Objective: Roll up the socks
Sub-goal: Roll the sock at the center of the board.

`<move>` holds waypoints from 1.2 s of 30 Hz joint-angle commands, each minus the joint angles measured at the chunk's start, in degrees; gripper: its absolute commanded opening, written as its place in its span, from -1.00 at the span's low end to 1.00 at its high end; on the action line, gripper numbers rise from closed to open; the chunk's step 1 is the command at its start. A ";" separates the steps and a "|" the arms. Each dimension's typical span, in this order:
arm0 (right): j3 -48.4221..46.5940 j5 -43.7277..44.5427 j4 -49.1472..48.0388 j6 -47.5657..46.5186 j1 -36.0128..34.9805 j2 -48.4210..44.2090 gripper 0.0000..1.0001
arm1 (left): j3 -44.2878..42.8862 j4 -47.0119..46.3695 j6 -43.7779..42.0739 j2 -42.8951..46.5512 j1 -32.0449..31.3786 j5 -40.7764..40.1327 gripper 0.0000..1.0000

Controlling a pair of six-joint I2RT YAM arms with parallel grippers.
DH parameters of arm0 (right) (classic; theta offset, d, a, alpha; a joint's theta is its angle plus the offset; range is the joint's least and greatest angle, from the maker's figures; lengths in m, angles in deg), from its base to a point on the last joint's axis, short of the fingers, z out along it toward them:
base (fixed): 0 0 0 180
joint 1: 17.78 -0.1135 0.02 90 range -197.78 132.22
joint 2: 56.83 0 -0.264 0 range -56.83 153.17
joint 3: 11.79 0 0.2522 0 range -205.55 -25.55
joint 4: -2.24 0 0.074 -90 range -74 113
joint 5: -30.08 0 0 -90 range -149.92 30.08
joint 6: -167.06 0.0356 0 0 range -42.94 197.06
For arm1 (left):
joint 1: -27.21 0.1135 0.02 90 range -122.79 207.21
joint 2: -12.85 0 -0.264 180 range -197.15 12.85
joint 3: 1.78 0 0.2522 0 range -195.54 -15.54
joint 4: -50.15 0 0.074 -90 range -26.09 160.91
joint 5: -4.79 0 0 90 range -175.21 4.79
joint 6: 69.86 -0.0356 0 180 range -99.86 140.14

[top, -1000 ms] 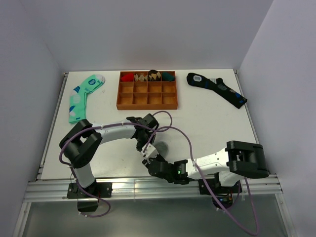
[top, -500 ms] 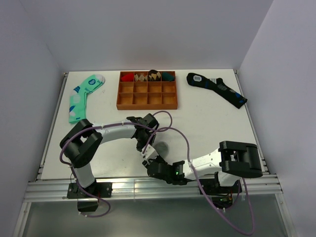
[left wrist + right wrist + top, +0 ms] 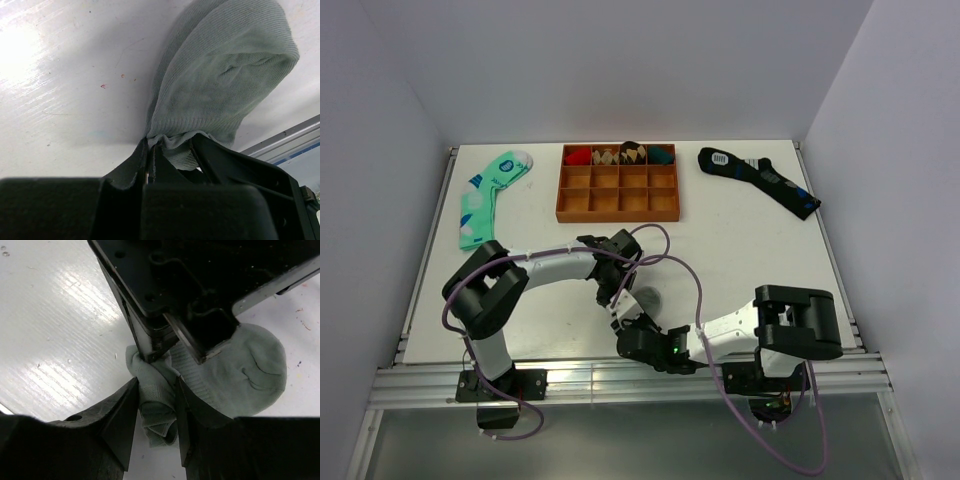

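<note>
Socks (image 3: 240, 375) sit mid near edge of the bench (image 3: 750, 250), left jaws clenched on the knit edge, right jaws still part open around the bunched end just beside them; to roll well, probably pin firmly with the left while the right turns the bunch over tight, without dragging it off the edge.

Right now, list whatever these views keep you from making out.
- Top view: grey socks mostly under the left gripper and right gripper; roll progress unreadable.
- Left wrist view: pinched sock edge disappears between its gripper's fingers.
- Right wrist view: left gripper covers the sock's top; one sock or two, unclear.
- Top view: tray contents too small.
</note>
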 commanded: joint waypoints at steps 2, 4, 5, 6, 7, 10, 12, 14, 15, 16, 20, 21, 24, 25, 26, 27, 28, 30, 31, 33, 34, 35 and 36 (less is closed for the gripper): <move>0.81 3.69 0.37 1.67 0.76 1.33 -0.19 | 0.56 0.62 -2.17 -2.49 -0.29 -1.98 -0.99; 0.81 3.43 0.37 1.94 0.85 1.33 -0.25 | 0.48 0.62 -2.17 -2.22 -0.20 -1.89 -0.99; 1.07 3.08 0.02 1.94 0.93 0.98 -0.31 | 0.56 0.53 -2.17 -2.22 -0.20 -1.98 -0.99; 1.33 2.38 -0.15 2.03 1.02 0.72 -0.36 | 0.65 0.44 -2.17 -1.96 -0.20 -1.98 -0.99; 1.51 1.76 -0.33 2.03 1.02 0.37 -0.42 | 0.57 0.27 -2.08 -1.78 -0.20 -1.98 -0.99; 2.47 -0.69 -0.77 2.38 1.63 -1.04 -0.51 | 1.09 -0.78 -1.47 -1.35 -0.12 -2.07 -0.92; 2.83 -2.28 -0.77 2.82 2.34 -2.27 -0.55 | 1.79 -1.66 -0.68 -0.64 -0.12 -2.24 -0.84; 3.79 -4.73 -1.12 3.26 3.30 -3.50 -0.57 | 3.28 -4.20 0.81 0.32 -0.12 -1.98 -0.71; 4.23 -5.70 -1.56 3.61 3.74 -4.90 -0.57 | 3.72 -5.09 1.52 1.46 -0.12 -1.89 -0.67; 5.28 -7.71 -2.00 3.87 4.44 -5.69 -0.57 | 4.25 -6.14 2.91 2.16 -0.12 -1.81 -0.58; 7.13 -13.34 -3.85 4.40 6.47 -8.86 -0.56 | 7.76 -10.97 6.88 5.77 -0.20 -2.95 -0.46; 7.22 -14.84 -3.76 4.40 6.82 -9.21 -0.56 | 8.38 -12.55 7.75 7.52 -0.20 -3.99 -0.43; 7.22 -18.89 -3.32 4.49 8.49 -10.27 -0.57 | 10.40 -14.84 10.22 11.03 -0.12 -6.11 -0.36; 7.14 -19.77 -2.97 4.66 8.75 -10.62 -0.57 | 10.76 -15.28 11.27 11.83 -0.12 -8.29 -0.31; 7.14 -20.91 -3.14 4.66 9.02 -10.80 -0.57 | 11.63 -15.90 11.71 12.71 -0.12 -8.92 -0.29; 7.05 -22.66 -3.06 4.75 9.72 -10.80 -0.57 | 12.07 -16.60 12.41 14.29 -0.12 -9.36 -0.28; 6.87 -23.81 -2.97 4.75 9.98 -10.89 -0.57 | 12.34 -17.48 12.86 15.08 -0.12 -10.84 -0.28; 6.78 -26.61 -2.53 5.01 11.03 -11.06 -0.57 | 13.48 -18.45 13.47 17.36 -0.12 -12.17 -0.25; 6.52 -27.50 -2.18 5.19 11.39 -11.06 -0.57 | 13.92 -19.32 14.00 18.25 -0.12 -13.48 -0.24; 6.43 -30.13 -1.56 5.80 12.53 -11.24 -0.57 | 15.33 -20.64 14.44 20.70 -0.12 -15.24 -0.24; 6.61 -32.76 -1.74 6.07 13.84 -11.24 -0.58 | 15.94 -21.43 14.44 21.59 -0.12 -16.12 -0.24; 6.70 -34.61 -1.65 6.50 14.64 -11.33 -0.58 | 17.60 -23.01 15.05 22.47 -0.20 -17.26 -0.23; 6.78 -36.28 -1.65 7.47 15.51 -11.59 -0.58 | 18.66 -24.15 15.41 24.30 -0.20 -17.88 -0.24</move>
